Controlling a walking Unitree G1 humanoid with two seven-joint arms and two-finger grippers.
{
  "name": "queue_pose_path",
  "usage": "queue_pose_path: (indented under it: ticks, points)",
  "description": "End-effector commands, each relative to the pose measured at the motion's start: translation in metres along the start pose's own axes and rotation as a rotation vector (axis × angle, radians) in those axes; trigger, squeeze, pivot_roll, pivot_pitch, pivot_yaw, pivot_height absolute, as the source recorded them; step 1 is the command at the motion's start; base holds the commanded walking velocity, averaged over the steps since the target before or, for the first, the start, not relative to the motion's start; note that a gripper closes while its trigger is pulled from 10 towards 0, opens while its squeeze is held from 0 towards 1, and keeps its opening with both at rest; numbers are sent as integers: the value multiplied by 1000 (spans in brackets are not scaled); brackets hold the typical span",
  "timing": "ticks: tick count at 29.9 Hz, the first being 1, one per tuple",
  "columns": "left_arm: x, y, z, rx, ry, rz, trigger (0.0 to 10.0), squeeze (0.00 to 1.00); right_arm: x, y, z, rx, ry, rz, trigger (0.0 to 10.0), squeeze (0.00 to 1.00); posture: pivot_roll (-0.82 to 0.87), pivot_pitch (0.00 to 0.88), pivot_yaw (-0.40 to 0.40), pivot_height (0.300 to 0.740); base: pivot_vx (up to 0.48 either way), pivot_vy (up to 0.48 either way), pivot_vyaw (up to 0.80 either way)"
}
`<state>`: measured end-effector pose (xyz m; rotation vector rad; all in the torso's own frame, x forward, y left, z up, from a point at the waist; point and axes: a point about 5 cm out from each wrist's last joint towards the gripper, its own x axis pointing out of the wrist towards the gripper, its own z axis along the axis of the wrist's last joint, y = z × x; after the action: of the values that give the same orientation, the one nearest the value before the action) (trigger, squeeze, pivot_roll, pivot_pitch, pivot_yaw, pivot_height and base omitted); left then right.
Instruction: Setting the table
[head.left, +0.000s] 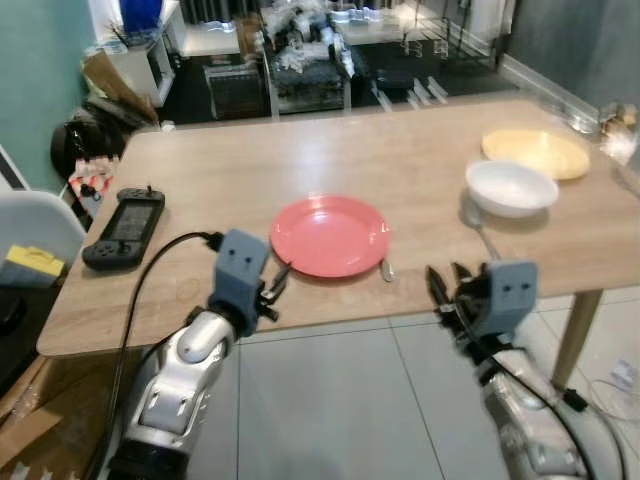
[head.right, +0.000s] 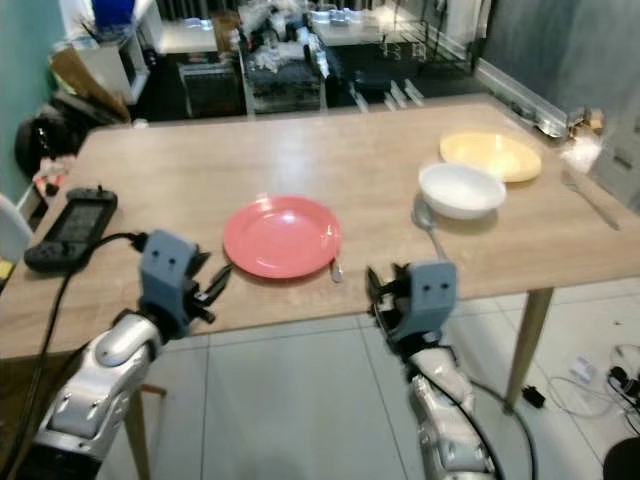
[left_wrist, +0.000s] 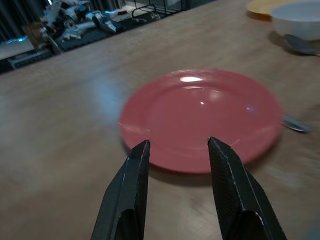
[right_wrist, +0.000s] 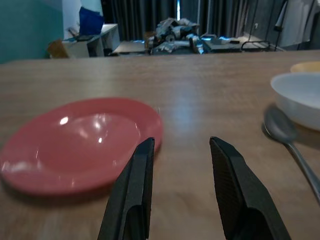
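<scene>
A red plate (head.left: 330, 235) lies near the front edge of the wooden table (head.left: 250, 170). The tip of a small metal utensil (head.left: 386, 268) shows at its right rim. Further right stands a white bowl (head.left: 511, 187), with a spoon (head.left: 480, 228) lying just in front of it and a yellow plate (head.left: 536, 153) behind it. My left gripper (left_wrist: 178, 144) is open and empty at the table edge, just short of the red plate's (left_wrist: 200, 117) near-left rim. My right gripper (right_wrist: 182, 141) is also open and empty, at the front edge between the red plate (right_wrist: 80, 140) and the spoon (right_wrist: 282, 130).
A black handheld game console (head.left: 125, 226) lies at the table's left end. A chair with a yellow item (head.left: 30, 262) stands to the left. Shelves and clutter (head.left: 300, 60) sit beyond the far edge. A tiled floor (head.left: 330, 400) lies below me.
</scene>
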<state>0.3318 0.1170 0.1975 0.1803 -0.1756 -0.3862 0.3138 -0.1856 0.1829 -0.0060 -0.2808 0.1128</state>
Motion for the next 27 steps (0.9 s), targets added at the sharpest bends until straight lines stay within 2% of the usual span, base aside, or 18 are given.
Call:
queue_pose_path:
  ticks: [1,10,14,16,18,21,27]
  points:
    - [-3,4,-9,8,34,4,10000,0,-2,2,-6,8,24,-5,10000,0,96,99,118,740,315,0,0]
    - [-7,9,-10,61,44,-25,10000,0,-2,-3,-5,-2,27,-28,10000,0,97,100,120,740,292,0,0]
    - [-10,12,-11,81,49,-37,10000,0,-2,-3,-5,-2,28,-31,10000,0,98,104,121,740,0,0,0]
    - [-14,18,-13,83,70,-42,10000,0,-3,-3,-6,-1,30,-33,10000,0,99,105,121,740,0,0,0]
    - [-18,25,-16,61,99,-37,10000,0,-3,-4,-6,-1,31,-35,10000,0,101,108,120,740,0,0,0]
    - [-21,44,-23,-37,163,38,10000,0,-3,-3,-6,3,33,-36,10000,0,99,113,116,740,0,0,0]
    - [-16,56,-27,-54,175,43,10000,0,-2,5,-4,17,28,-13,10000,0,93,119,106,740,0,0,0]
